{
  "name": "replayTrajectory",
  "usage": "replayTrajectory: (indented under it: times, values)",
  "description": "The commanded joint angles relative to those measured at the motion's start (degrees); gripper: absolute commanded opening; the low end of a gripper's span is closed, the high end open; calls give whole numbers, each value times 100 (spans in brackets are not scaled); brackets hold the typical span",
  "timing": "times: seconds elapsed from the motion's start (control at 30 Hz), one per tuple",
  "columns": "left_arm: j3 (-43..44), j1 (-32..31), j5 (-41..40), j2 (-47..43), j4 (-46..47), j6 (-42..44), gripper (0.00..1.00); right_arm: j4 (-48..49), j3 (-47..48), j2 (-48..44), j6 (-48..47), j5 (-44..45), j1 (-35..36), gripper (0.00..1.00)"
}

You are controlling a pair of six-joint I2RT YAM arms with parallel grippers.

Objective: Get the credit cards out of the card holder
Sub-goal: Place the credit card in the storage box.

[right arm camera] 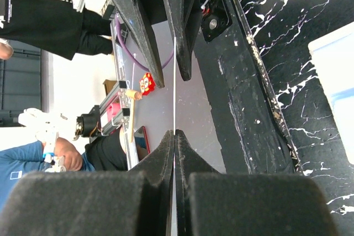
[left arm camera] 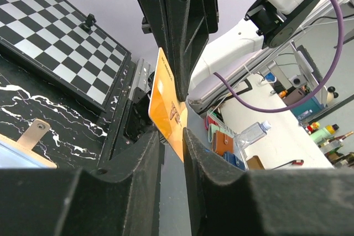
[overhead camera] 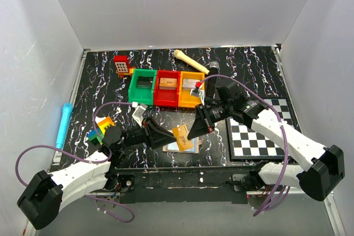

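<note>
An orange credit card (overhead camera: 181, 134) is held up above the table between both grippers. My right gripper (overhead camera: 192, 132) is shut on one edge of it; in the right wrist view the card (right arm camera: 175, 81) shows edge-on as a thin line rising from the shut gripper (right arm camera: 175, 134). My left gripper (overhead camera: 170, 136) is open, its jaws either side of the card's other end (left arm camera: 166, 109), with a gap on the left side (left arm camera: 171, 135). The card holder (overhead camera: 181, 147) lies open on the table below, pale blue inside with a tan tab (left arm camera: 34, 132).
Green (overhead camera: 142, 85), red (overhead camera: 167, 88) and orange (overhead camera: 191, 90) bins stand behind. A checkered board (overhead camera: 260, 131) lies at the right. A blue pen-like stick (overhead camera: 63, 124) lies at the left edge, coloured blocks (overhead camera: 102, 127) by my left arm.
</note>
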Motion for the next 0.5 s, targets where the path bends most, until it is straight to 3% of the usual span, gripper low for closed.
replayTrajectory:
  times: [0.0, 0.47]
  values:
    - [-64, -7, 248, -22, 123, 56, 22, -272, 333, -3, -274, -285, 60, 1]
    - [68, -16, 362, 189, 167, 74, 22, -421, 438, 111, -406, -294, 201, 1]
